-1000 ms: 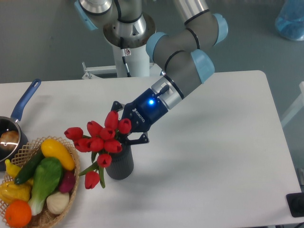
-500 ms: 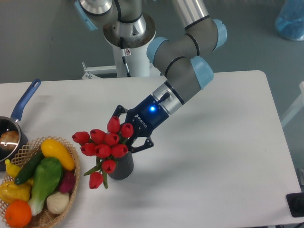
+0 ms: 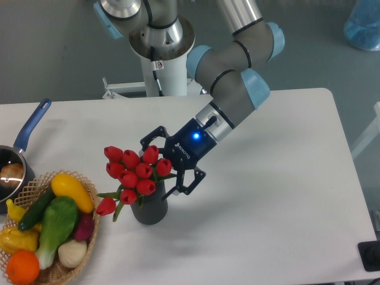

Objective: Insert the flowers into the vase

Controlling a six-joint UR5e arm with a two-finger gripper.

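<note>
The red tulip flowers stand with their stems down in the dark ribbed vase at the front middle of the table. The bunch leans left, and one bud hangs low over the vase's left side. My gripper sits just right of the bunch, above the vase's mouth. Its jaws are spread open, one fingertip above the buds and the other beside the vase rim. The stems' lower ends are hidden inside the vase.
A woven basket of vegetables stands at the front left, close to the vase. A blue-handled saucepan lies at the left edge. The robot's base is at the back, and a blue bag at top right.
The bunch has swung from leaning far left to more upright and sunk into the vase. The gripper's jaws have spread wider and it has shifted slightly right and down.
</note>
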